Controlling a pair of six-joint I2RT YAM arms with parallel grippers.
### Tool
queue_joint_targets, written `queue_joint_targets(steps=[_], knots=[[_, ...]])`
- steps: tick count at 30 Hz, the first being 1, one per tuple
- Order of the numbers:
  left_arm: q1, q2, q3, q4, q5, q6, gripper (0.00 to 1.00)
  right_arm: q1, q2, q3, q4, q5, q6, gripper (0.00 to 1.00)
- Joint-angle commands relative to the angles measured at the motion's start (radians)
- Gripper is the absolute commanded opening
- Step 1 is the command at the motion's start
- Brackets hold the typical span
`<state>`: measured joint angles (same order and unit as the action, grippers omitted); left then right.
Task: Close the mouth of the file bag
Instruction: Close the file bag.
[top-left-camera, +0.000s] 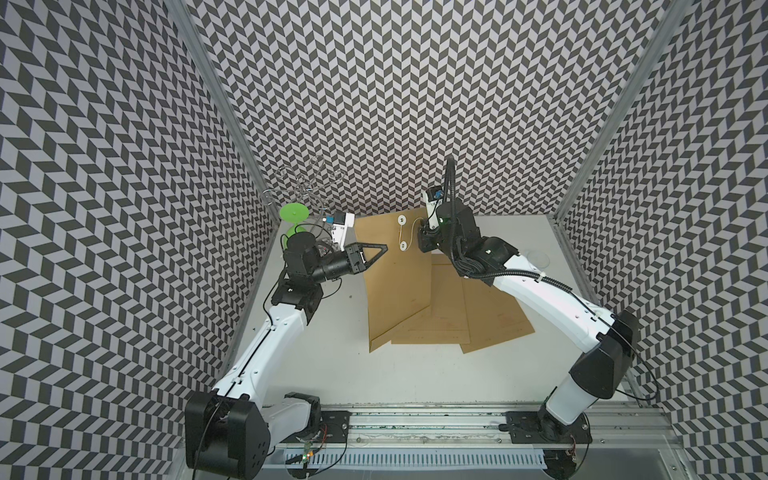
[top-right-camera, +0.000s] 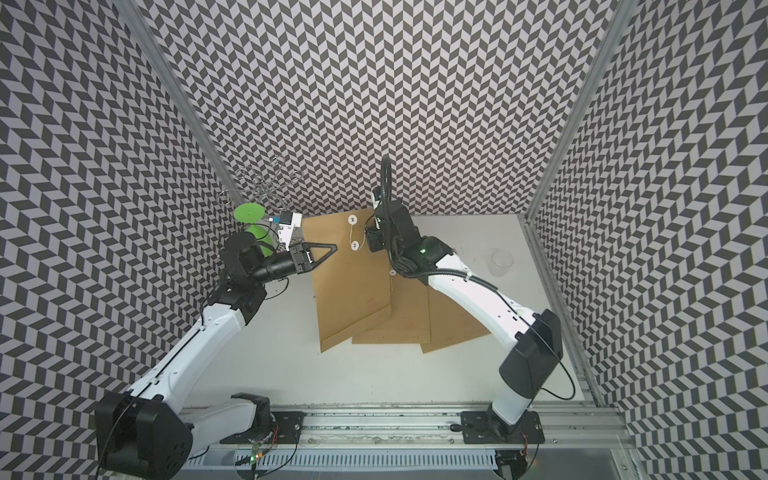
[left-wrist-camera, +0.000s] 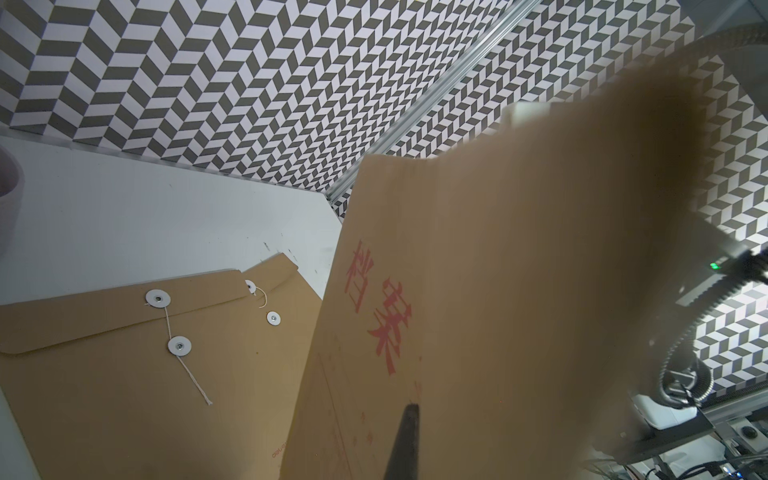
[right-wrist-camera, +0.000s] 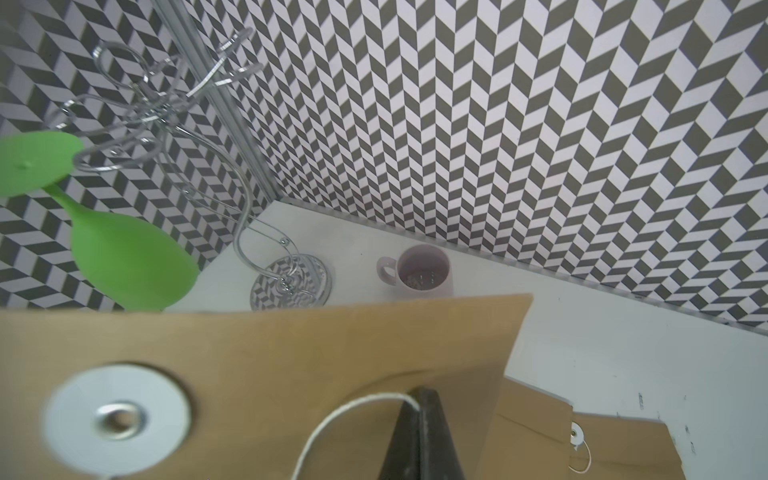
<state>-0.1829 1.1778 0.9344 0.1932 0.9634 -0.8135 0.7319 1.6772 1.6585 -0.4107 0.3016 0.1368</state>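
Note:
The brown file bag (top-left-camera: 395, 291) is tilted up off the table, its mouth end toward the back wall. Two white discs (top-left-camera: 402, 219) sit near that end, and the white string (right-wrist-camera: 353, 405) runs between them and curves off to the right. My left gripper (top-left-camera: 385, 248) is shut on the bag's left edge; in the left wrist view one fingertip (left-wrist-camera: 411, 409) lies against the printed face. My right gripper (right-wrist-camera: 420, 392) is shut on the string's end just right of the discs, largely hidden under its wrist in both top views.
More file bags (top-left-camera: 490, 316) lie fanned flat beneath the lifted one. A wire rack (top-left-camera: 303, 189) with a hanging green goblet (top-left-camera: 294, 212) stands at the back left, with a pale mug (right-wrist-camera: 424, 270) near it. A clear glass cup (top-right-camera: 500, 262) stands at the right.

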Motion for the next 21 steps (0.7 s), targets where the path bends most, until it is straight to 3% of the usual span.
queue_joint_targets(steps=[1,12,21], knots=[[-0.001,-0.004,0.025,0.059,0.038,-0.029,0.0,-0.026,-0.033,-0.007,0.082,0.033,-0.009,0.0],[-0.03,-0.033,-0.076,0.075,0.029,-0.046,0.0,-0.032,0.023,0.127,0.07,0.013,-0.022,0.0],[-0.038,-0.008,-0.058,0.089,0.01,-0.038,0.0,0.053,0.048,0.201,0.019,0.004,-0.021,0.0]])
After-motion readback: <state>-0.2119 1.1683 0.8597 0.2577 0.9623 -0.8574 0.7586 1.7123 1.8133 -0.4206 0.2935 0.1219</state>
